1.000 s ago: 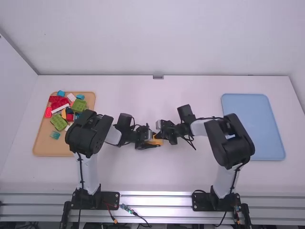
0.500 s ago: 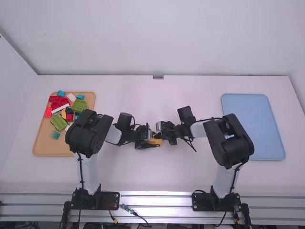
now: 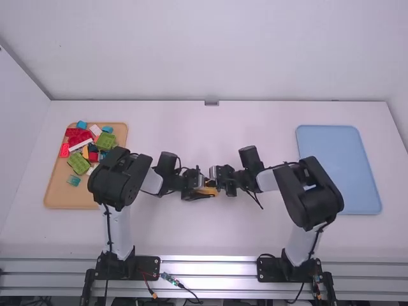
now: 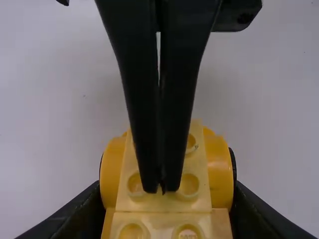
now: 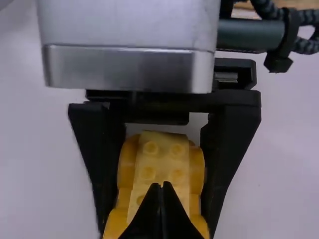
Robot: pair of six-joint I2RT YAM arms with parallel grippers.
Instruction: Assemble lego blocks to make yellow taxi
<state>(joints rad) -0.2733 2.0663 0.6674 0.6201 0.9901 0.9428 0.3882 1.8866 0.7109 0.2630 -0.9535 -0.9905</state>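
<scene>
The white desk [image 3: 191, 236] carries everything, and 2 arms reach over it, the left arm [image 3: 119, 182] and the right arm [image 3: 312, 194], meeting near its middle. Toward the right side lies a blue tray [image 3: 338, 166], and on the left side a tan tray [image 3: 67, 196], partly behind the left arm. Between the trays, the left end effector [image 3: 206, 190] and the right end effector [image 3: 214, 180] face each other at the yellow block piece [image 4: 219, 172]. The left one grips that piece, its 2 black fingers [image 4: 75, 216] against the rounded sides. The right one is closed, its 2 fingers [image 5: 159, 219] together and their tips over the top of the piece, between studs; whether they touch it, I cannot tell. In the tan tray, green blocks [image 3: 78, 163], red blocks [image 3: 78, 138] and a long white block [image 3: 81, 145] sit in a loose heap, with a blue block [image 3: 81, 125] at the far edge and a teal block [image 3: 74, 180] nearer the arms, apart from the heap. Smallest are the round studs [image 4: 189, 184], paired in rows along the yellow piece, with a seam crossing between 2 rows.
</scene>
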